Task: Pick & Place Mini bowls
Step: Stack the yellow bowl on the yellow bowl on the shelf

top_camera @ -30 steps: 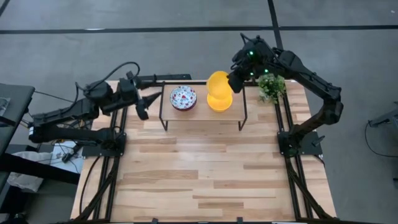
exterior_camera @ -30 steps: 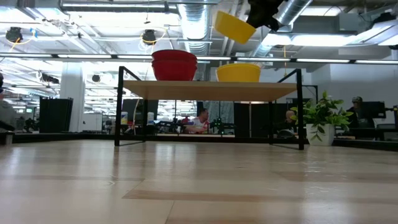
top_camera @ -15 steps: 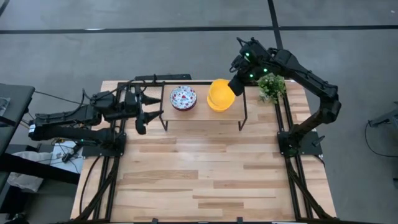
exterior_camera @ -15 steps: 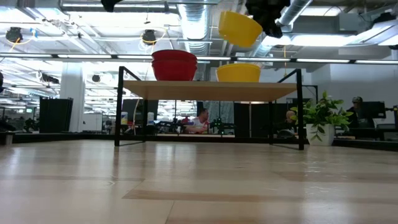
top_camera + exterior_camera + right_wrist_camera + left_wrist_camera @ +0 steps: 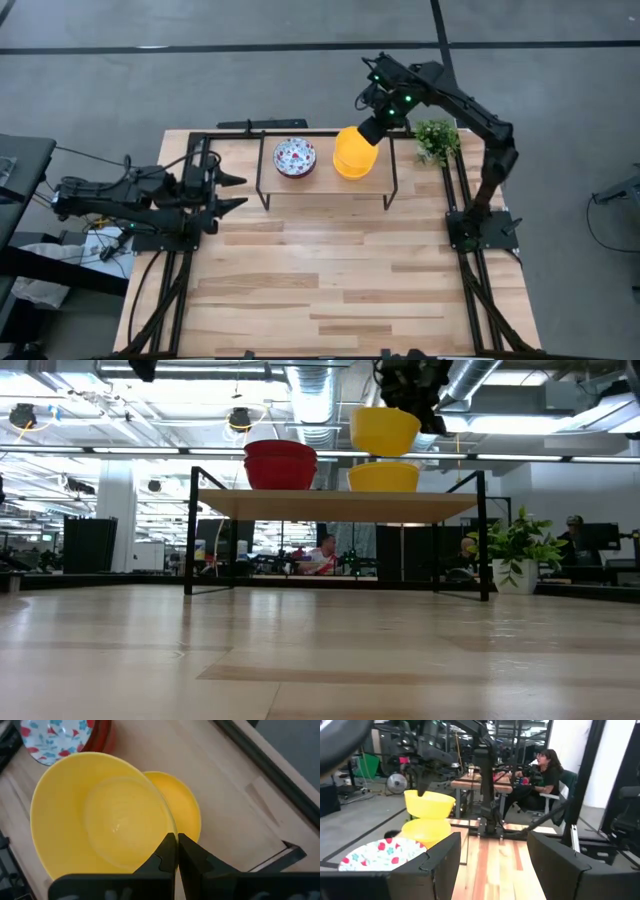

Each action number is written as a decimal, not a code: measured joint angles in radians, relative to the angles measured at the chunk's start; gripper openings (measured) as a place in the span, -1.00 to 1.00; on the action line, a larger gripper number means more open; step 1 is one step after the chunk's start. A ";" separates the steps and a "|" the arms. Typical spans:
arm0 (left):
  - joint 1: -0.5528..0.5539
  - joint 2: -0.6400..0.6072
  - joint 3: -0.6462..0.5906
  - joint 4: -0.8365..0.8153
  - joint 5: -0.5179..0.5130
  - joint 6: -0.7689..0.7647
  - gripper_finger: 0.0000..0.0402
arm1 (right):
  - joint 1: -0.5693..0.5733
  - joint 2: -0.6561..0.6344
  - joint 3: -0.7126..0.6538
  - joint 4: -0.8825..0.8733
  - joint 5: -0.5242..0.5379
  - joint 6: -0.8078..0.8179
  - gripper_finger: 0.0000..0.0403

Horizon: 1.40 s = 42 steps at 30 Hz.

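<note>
My right gripper point(image 5: 372, 130) is shut on a plain yellow mini bowl point(image 5: 384, 430), held level just above another yellow bowl point(image 5: 383, 477) that stands on the small raised shelf point(image 5: 335, 505). A stack of red bowls point(image 5: 280, 464), the top one white with red speckles inside point(image 5: 294, 156), rests on the shelf's left part. In the right wrist view the held bowl point(image 5: 100, 815) covers most of the lower yellow one point(image 5: 180, 805). My left gripper point(image 5: 232, 190) is open, high at the table's left side, pointing toward the shelf. My right gripper pinches the yellow bowl's rim point(image 5: 167, 832) on the bowl's right side, one finger inside and one outside. The fingers come from above, slanting down from the table's far right. The bowl sits upright and lifted, right over the yellow bowl on the shelf.
The black-framed shelf point(image 5: 325, 185) stands at the table's far middle. A small green plant point(image 5: 436, 140) sits right of it, close under my right arm. The wooden table point(image 5: 330, 280) stretches wide toward the near edge. A seated person point(image 5: 545, 775) shows beyond the table.
My right gripper has come down toward the shelf and turned the yellow bowl from tilted to level, bringing it over the yellow bowl there. My left arm has drawn back from the shelf toward the table's left and near side.
</note>
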 joint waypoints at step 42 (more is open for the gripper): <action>-0.004 -0.036 -0.050 -0.012 0.031 -0.018 0.13 | 0.007 0.152 0.069 -0.073 0.054 -0.084 -1.00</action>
